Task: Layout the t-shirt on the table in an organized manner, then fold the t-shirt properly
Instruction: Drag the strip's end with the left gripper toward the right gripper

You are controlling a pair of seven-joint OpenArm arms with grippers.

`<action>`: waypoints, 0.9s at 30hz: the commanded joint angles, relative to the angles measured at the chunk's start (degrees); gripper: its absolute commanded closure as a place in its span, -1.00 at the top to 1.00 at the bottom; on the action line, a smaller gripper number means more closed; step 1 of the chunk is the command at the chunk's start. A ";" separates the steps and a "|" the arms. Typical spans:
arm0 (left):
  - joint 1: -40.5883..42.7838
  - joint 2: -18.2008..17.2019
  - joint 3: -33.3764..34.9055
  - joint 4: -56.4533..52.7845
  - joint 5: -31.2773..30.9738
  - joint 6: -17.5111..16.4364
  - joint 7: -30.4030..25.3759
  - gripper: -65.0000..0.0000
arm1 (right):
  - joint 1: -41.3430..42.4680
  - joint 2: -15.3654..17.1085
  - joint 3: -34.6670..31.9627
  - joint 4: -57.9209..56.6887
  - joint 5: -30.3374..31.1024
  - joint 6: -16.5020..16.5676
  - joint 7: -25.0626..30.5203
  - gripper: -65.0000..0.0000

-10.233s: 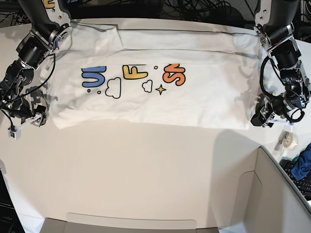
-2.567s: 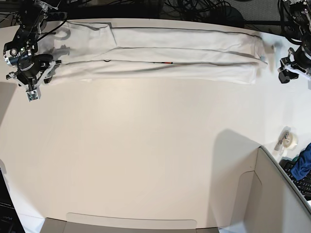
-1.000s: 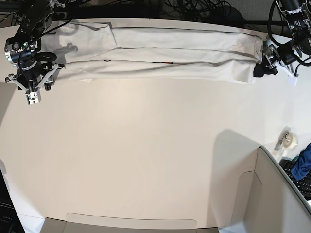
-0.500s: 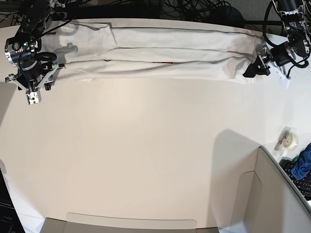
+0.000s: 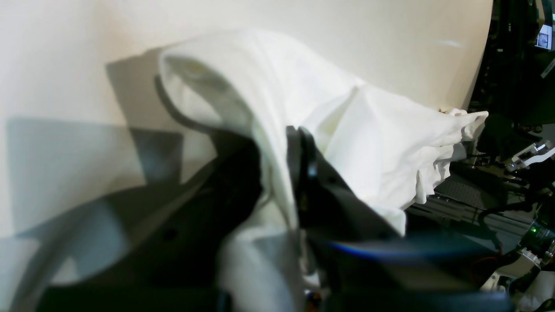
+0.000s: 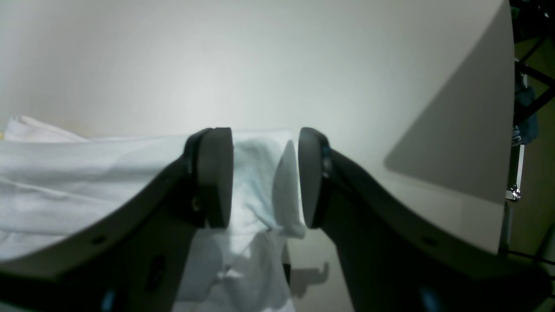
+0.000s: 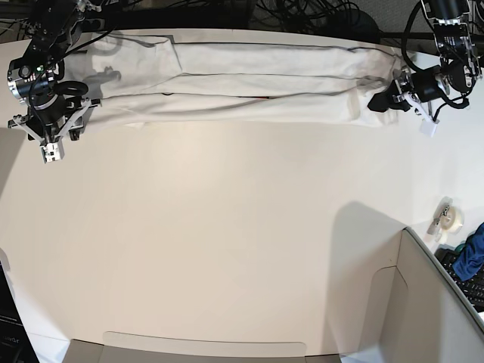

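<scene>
Left gripper point(image 5: 279, 173) pinching one end of the white t-shirt point(image 5: 373, 143)
The t-shirt lies as a long folded strip along the far edge of the table point(image 7: 227, 227). At its end on the base view's right, the left gripper's fingers are closed on a raised ridge of cloth. At the opposite end, the right gripper point(image 6: 264, 177) has its fingers spread over the t-shirt's corner, with fabric between them. A roll of tape point(image 7: 451, 219) sits nearer the camera than the t-shirt, beside the grey box wall point(image 7: 431, 295).
</scene>
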 commanded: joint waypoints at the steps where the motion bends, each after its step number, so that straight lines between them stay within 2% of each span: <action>1: 0.76 -1.20 0.33 0.42 4.29 1.06 2.49 -1.00 | 0.48 0.66 0.08 1.12 0.41 -0.12 0.96 -0.22; 4: 2.51 -1.20 -0.11 8.59 4.20 1.06 2.14 -0.99 | 0.57 0.66 0.08 1.12 0.41 -0.12 0.96 -0.22; 9: 6.82 -0.94 0.15 28.72 4.03 1.06 2.14 -1.00 | 0.57 0.66 0.08 1.12 0.41 -0.12 0.87 -0.22; 11: 7.35 0.20 0.24 33.29 4.03 1.06 2.58 -1.00 | 0.57 0.66 0.08 1.12 0.41 -0.12 0.87 -0.22; 16: 7.09 2.14 0.33 36.28 4.11 1.23 4.78 -1.00 | 0.39 0.66 0.08 1.12 0.41 -0.12 0.87 -0.22; 20: 3.92 5.65 0.68 36.63 4.11 1.41 5.00 -1.00 | 0.30 0.66 0.34 1.12 0.32 -0.12 0.87 -0.22; 24: 1.81 6.80 6.84 37.43 4.03 1.41 5.00 -1.00 | 0.30 1.01 0.52 1.12 -0.47 -0.12 0.87 -0.22; 27: -0.47 8.38 13.08 39.54 4.03 1.41 5.00 -1.00 | 0.30 0.83 1.13 1.12 -4.86 -0.12 0.87 -0.22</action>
